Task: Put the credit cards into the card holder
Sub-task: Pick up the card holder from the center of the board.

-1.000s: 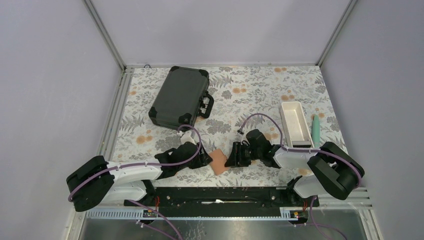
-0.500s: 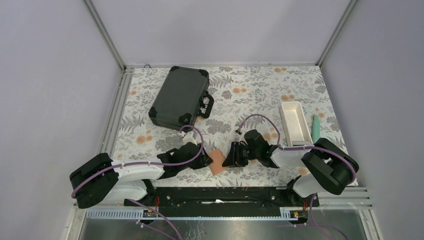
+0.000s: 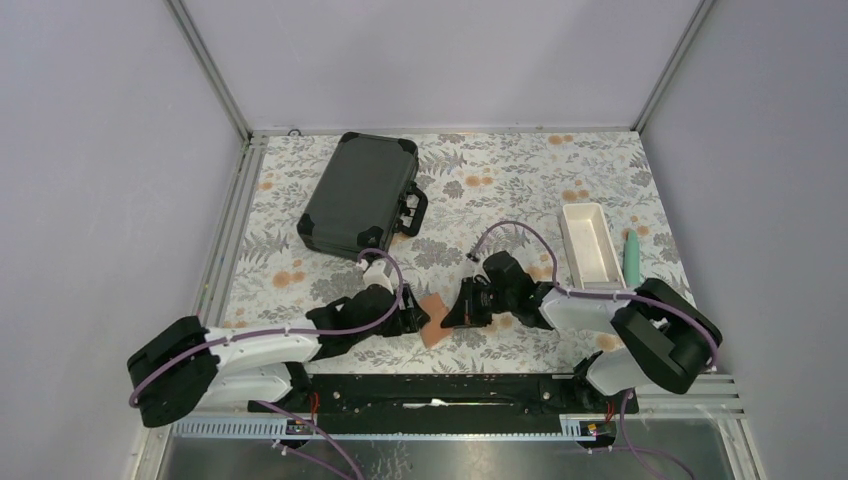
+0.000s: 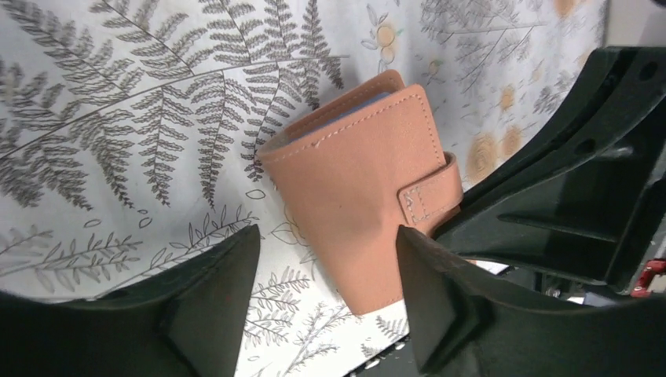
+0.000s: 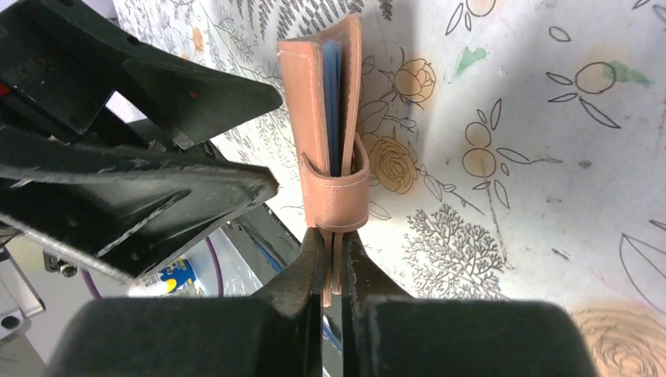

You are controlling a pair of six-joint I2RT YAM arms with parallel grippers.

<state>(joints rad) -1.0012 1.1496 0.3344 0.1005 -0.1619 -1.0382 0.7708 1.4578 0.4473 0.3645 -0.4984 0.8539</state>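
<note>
Card holder [image 4: 357,196] stands folded on the tabletop [image 3: 500,180] between my arms. My right pincer [image 5: 334,259] is clenched on its edge and my left pincer [image 4: 326,236] is released, straddling it. I think opening comes now — next, the strap [image 4: 428,192] must be pulled loose.

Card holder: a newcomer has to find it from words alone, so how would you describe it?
On the floral table, look near the front edge, nearer than the black case, where the left hand and right hand meet. The card holder sits between them, its edge pinched by the right hand: the only tan thing, folded, strapped, blue inside.
</note>
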